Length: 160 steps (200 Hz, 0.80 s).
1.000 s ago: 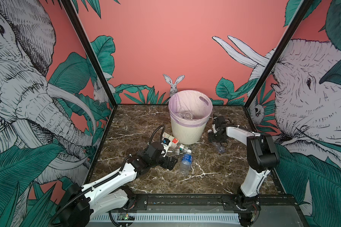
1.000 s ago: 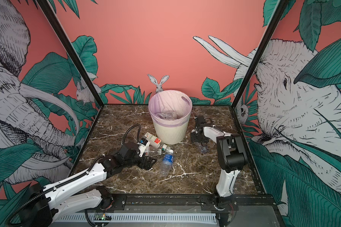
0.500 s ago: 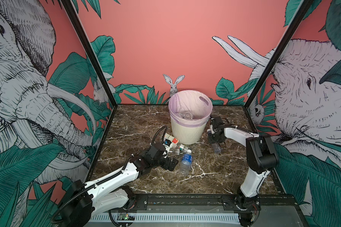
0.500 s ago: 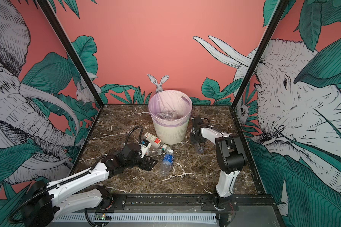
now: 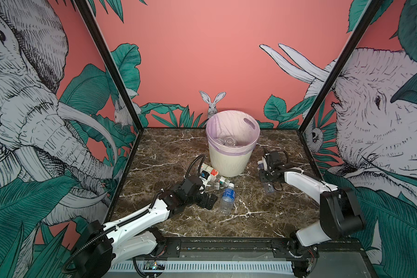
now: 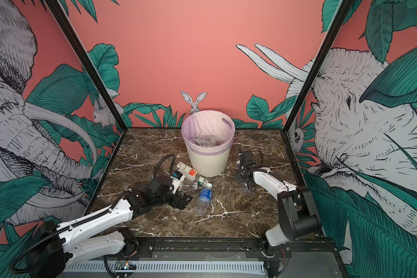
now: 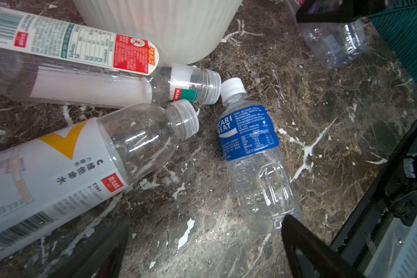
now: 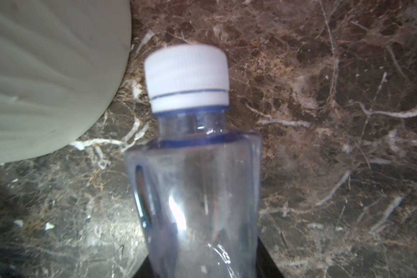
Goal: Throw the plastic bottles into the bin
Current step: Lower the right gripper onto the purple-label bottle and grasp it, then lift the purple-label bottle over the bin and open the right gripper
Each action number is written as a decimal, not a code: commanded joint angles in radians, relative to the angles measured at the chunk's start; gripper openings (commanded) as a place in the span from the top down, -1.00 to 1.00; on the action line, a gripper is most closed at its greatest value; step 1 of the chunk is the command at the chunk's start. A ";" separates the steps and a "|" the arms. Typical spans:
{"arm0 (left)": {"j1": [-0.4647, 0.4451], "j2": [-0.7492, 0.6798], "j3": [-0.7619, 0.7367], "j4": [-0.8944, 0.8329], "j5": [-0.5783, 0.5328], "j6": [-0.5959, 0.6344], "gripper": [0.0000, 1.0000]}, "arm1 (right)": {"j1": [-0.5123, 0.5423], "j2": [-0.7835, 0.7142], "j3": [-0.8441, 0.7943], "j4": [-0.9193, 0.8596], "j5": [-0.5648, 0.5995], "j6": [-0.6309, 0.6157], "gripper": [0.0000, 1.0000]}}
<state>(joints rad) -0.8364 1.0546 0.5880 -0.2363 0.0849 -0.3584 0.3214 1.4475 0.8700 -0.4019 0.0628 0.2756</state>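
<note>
The bin (image 5: 229, 163) (image 6: 208, 163) stands at the back middle in both top views, with clear bottles (image 5: 229, 140) lying inside. My right gripper (image 5: 265, 174) (image 8: 202, 267) is shut on a clear white-capped bottle (image 8: 195, 192) (image 5: 269, 187), low beside the bin's right side. My left gripper (image 5: 208, 201) (image 7: 202, 250) is open just above the floor. One fingertip (image 7: 299, 240) is at the base of a blue-labelled bottle (image 7: 250, 154) (image 5: 227, 196). Beside it lie a red-and-white labelled bottle (image 7: 70, 60) (image 5: 211, 172) and a white one with a yellow mark (image 7: 65, 168).
The marble floor (image 5: 169, 149) is boxed in by printed walls and black corner posts (image 5: 116, 79). A black rail (image 5: 226, 243) runs along the front edge. The left arm's cable (image 5: 193, 163) loops up beside the lying bottles.
My right gripper has shut on the clear bottle and risen slightly. The left gripper has stayed open by the blue-labelled bottle.
</note>
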 commanded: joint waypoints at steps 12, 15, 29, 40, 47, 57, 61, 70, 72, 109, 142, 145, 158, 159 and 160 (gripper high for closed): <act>-0.006 0.001 0.002 -0.012 -0.016 0.006 -0.99 | 0.019 -0.140 -0.088 0.042 0.026 0.044 0.46; -0.006 0.002 0.002 -0.011 -0.016 0.006 -0.99 | 0.023 -0.154 -0.095 0.044 0.028 0.046 0.46; -0.006 0.010 0.006 -0.008 -0.016 0.006 -0.99 | 0.031 -0.218 -0.129 0.040 0.032 0.054 0.46; -0.006 0.014 0.007 -0.004 -0.016 0.006 -0.99 | 0.036 -0.269 -0.148 0.029 0.034 0.060 0.47; -0.006 0.020 0.007 -0.003 -0.016 0.007 -0.99 | 0.042 -0.301 -0.158 0.019 0.032 0.064 0.46; -0.006 0.027 0.011 0.000 -0.016 0.009 -0.99 | 0.048 -0.345 -0.171 0.001 0.033 0.066 0.46; -0.006 0.030 0.013 -0.001 -0.014 0.010 -0.99 | 0.052 -0.366 -0.175 -0.005 0.034 0.068 0.46; -0.006 0.036 0.017 -0.001 -0.015 0.010 -0.99 | 0.057 -0.409 -0.185 -0.022 0.037 0.073 0.46; -0.006 0.037 0.019 -0.001 -0.015 0.010 -0.99 | 0.059 -0.416 -0.187 -0.026 0.038 0.074 0.46; -0.006 0.056 0.029 0.008 -0.014 0.012 -0.99 | 0.078 -0.576 -0.211 -0.105 0.048 0.090 0.46; -0.006 0.074 0.045 0.006 -0.016 0.020 -0.99 | 0.088 -0.708 -0.210 -0.170 0.043 0.100 0.45; -0.006 0.075 0.046 0.005 -0.015 0.021 -0.99 | 0.089 -0.715 -0.207 -0.176 0.043 0.101 0.45; -0.006 0.084 0.056 0.002 -0.013 0.026 -0.99 | 0.096 -0.745 -0.195 -0.204 0.045 0.103 0.45; -0.006 0.085 0.056 0.003 -0.013 0.027 -0.99 | 0.096 -0.748 -0.193 -0.206 0.045 0.103 0.45; -0.006 0.085 0.057 0.002 -0.013 0.026 -0.99 | 0.097 -0.749 -0.193 -0.207 0.047 0.103 0.45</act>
<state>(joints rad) -0.8375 1.1332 0.6075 -0.2337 0.0834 -0.3473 0.4046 0.7467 0.6594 -0.5446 0.0959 0.3618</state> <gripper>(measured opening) 0.995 0.379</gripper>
